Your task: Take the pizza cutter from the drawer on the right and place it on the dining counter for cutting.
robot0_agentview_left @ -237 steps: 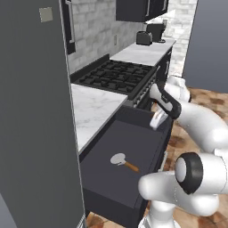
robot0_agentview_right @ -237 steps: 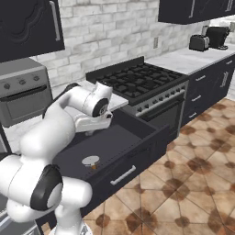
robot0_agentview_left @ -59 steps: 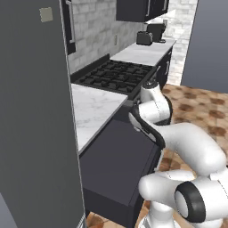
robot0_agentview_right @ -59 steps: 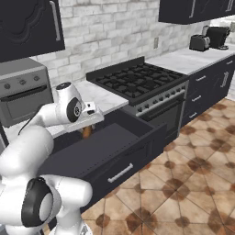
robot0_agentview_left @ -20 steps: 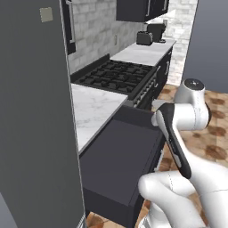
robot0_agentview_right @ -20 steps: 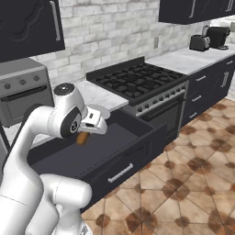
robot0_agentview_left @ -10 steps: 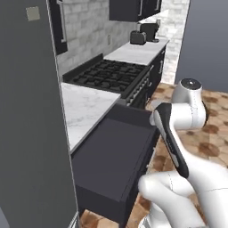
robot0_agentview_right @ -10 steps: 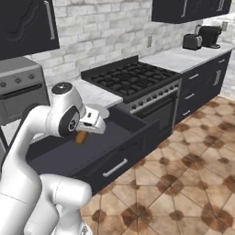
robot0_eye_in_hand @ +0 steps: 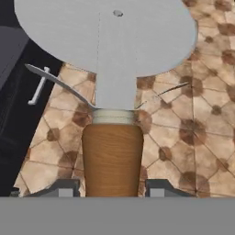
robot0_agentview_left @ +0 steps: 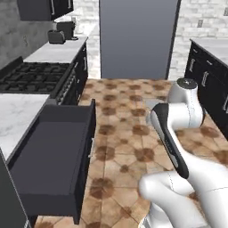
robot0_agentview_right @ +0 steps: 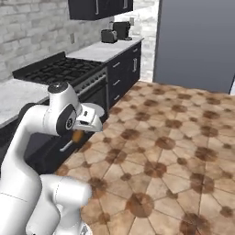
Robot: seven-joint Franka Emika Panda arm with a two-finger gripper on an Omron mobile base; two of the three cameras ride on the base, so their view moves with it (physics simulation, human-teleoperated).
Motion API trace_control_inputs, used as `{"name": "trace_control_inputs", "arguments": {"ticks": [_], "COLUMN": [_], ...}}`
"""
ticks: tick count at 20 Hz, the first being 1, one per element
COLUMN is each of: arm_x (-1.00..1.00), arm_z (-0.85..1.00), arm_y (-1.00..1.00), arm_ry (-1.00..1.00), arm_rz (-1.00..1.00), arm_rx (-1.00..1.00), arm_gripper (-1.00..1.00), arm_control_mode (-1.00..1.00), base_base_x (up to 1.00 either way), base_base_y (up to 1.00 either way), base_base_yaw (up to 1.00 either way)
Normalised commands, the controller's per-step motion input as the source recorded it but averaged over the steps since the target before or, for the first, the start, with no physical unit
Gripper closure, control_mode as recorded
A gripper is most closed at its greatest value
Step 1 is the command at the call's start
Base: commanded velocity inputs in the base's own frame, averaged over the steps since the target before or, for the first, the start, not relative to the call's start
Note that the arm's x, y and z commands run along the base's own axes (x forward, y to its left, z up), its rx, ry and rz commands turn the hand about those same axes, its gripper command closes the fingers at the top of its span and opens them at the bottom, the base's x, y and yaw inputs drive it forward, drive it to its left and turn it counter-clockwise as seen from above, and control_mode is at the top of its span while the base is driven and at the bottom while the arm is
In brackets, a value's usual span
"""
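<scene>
Open drawer, dark interior bare, lies at 9 o'clock of the arm in the left base view. The jaws pinch the pizza cutter by its orange-brown handle, carried over the tiled floor; fingertips flank the handle. In the hand view its long axis runs 6 to 12 o'clock, the silvery-white wheel at 12.

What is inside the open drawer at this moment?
The drawer stands open and its dark inside looks bare in the left base view; its near corners are hard to see. The pizza cutter is out of it, its brown handle between the tool's fingers, over the tiled floor.
</scene>
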Motion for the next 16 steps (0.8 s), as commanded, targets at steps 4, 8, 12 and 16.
{"name": "trace_control_inputs", "arguments": {"ticks": [4,8,12,16], "arm_x": [0.0,0.0,0.0,0.0], "arm_z": [0.0,0.0,0.0,0.0], "arm_y": [0.0,0.0,0.0,0.0], "arm_ry": [0.0,0.0,0.0,0.0], "arm_rz": [0.0,0.0,0.0,0.0], "arm_rx": [0.0,0.0,0.0,0.0], "arm_gripper": [1.0,1.0,1.0,1.0], "arm_control_mode": [1.0,1.0,1.0,1.0], "base_base_x": [-0.53,-0.39,-0.29,-0.21], "base_base_y": [0.0,0.0,-0.06,-0.37], "base_base_yaw": [-0.81,-0.82,-0.76,-0.65]}}
